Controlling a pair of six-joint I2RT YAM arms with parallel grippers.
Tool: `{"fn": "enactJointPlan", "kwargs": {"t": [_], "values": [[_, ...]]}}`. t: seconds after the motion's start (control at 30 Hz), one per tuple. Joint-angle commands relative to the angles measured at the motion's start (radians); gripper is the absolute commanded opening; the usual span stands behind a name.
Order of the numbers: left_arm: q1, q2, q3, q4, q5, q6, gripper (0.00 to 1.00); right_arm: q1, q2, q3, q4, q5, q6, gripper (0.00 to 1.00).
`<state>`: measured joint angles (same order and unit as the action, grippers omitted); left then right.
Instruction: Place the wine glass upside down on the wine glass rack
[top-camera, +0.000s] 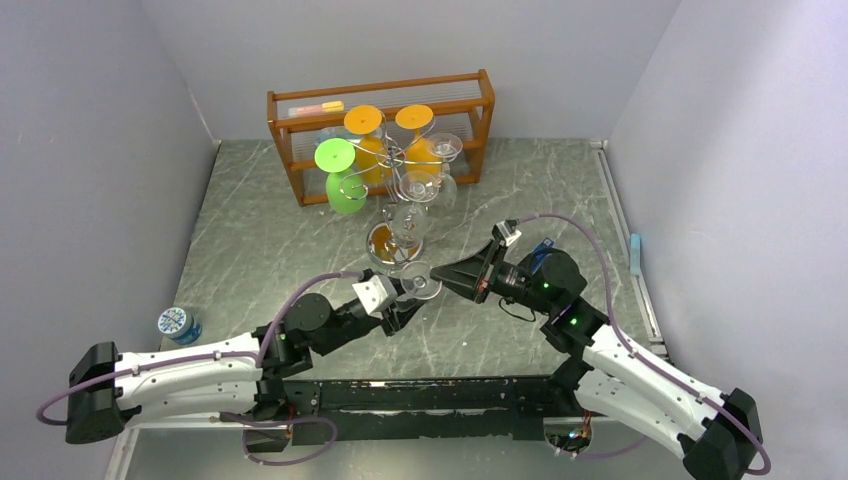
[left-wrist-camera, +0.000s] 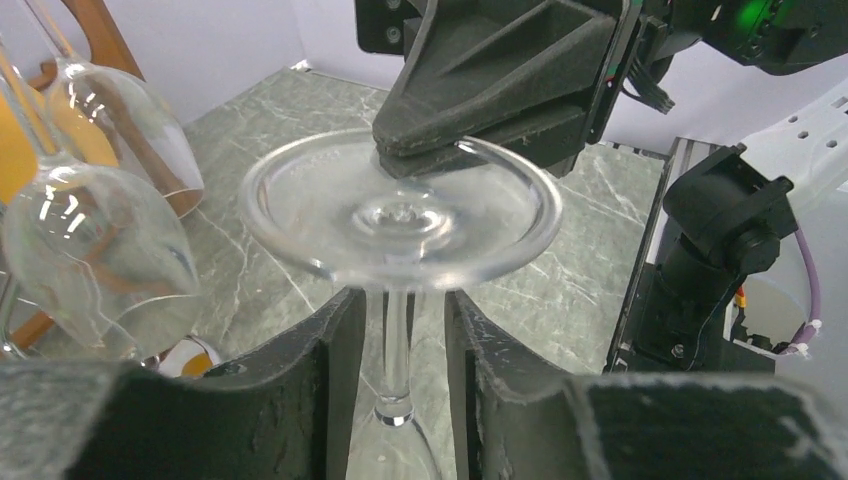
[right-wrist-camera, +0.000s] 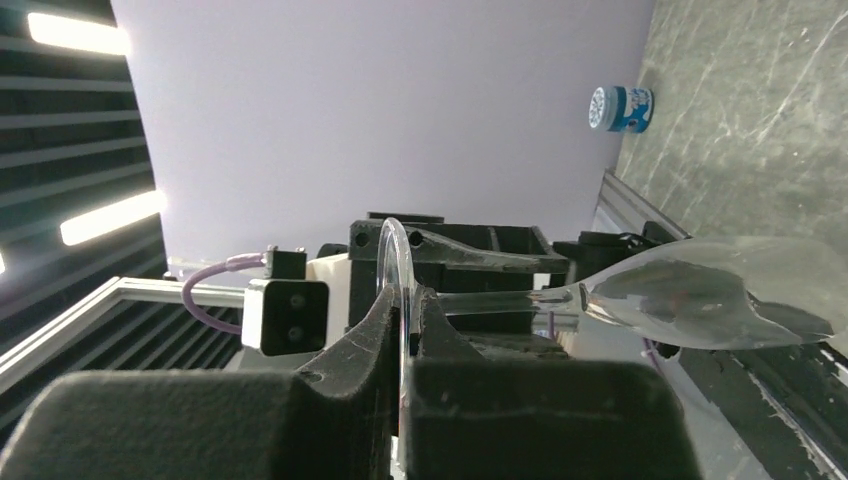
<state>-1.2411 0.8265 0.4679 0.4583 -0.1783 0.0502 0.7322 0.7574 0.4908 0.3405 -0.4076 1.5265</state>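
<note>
Tabletop (top-camera: 270, 230): grey-green marble pattern, boxed in by pale walls (top-camera: 400, 40) L, R and back. Back centre: orange-brown wooden shelf (top-camera: 380, 92) against the wall. Just in front of it you have the wine glass rack (top-camera: 393, 170), silver wire, carrying two orange glasses (top-camera: 363, 120), one green glass (top-camera: 335, 155) and several clear glasses (top-camera: 420, 185), all foot-up. Near L edge: small blue-white jar (top-camera: 178, 323), well apart from the rest. Wine glass (top-camera: 421, 283): clear, in the air over mid-tabletop, just on the near side of the rack, foot uppermost, bowl toward the tabletop. Right gripper (top-camera: 442, 276): jaws pressed together on the rim of the foot. Left gripper (top-camera: 408, 300): jaws spread either side of the stem, slim gap each side, not pinching. Obstruction note: the hung clear glasses are the nearest things to your held one, on its rack side.
</note>
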Motion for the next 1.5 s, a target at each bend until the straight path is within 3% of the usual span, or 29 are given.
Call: {"fn": "enactJointPlan", "kwargs": {"t": [0.0, 0.13, 0.3, 0.37, 0.4, 0.53, 0.6, 0.67, 0.9, 1.1, 1.2, 1.47], "values": [[-0.006, 0.026, -0.012, 0.068, 0.021, -0.025, 0.40, 0.001, -0.038, -0.019, 0.092, 0.003, 0.071, 0.00], [-0.006, 0.039, -0.032, 0.100, 0.026, -0.024, 0.36, -0.001, -0.048, -0.030, 0.111, 0.005, 0.090, 0.00], [-0.006, 0.024, -0.033, 0.074, 0.031, -0.016, 0.20, -0.003, -0.077, -0.026, 0.055, 0.035, 0.068, 0.00], [-0.006, 0.012, -0.035, 0.060, 0.037, -0.013, 0.06, -0.002, -0.086, -0.021, 0.043, 0.049, 0.052, 0.00], [-0.006, 0.004, -0.036, 0.052, 0.037, -0.015, 0.05, -0.003, -0.087, -0.015, 0.036, 0.054, 0.034, 0.00], [-0.005, -0.014, -0.023, -0.001, -0.019, -0.026, 0.05, -0.005, -0.092, 0.066, -0.105, 0.106, -0.131, 0.53], [-0.004, -0.033, -0.014, -0.044, -0.071, -0.035, 0.05, -0.004, -0.100, 0.102, -0.189, 0.152, -0.197, 0.71], [-0.004, -0.067, -0.015, -0.077, -0.128, -0.043, 0.05, -0.007, -0.113, 0.118, -0.264, 0.211, -0.246, 0.81], [0.011, -0.201, 0.031, -0.233, -0.333, -0.041, 0.05, -0.007, -0.148, 0.146, -0.337, 0.344, -0.365, 0.85], [0.069, -0.173, 0.129, -0.262, -0.436, -0.011, 0.05, -0.007, -0.132, 0.147, -0.335, 0.348, -0.389, 0.85], [0.164, -0.122, 0.189, -0.282, -0.357, -0.020, 0.05, -0.007, -0.123, 0.135, -0.319, 0.334, -0.386, 0.84], [0.473, 0.055, 0.299, -0.290, 0.095, -0.133, 0.05, -0.008, -0.135, 0.143, -0.335, 0.346, -0.416, 0.84]]}}
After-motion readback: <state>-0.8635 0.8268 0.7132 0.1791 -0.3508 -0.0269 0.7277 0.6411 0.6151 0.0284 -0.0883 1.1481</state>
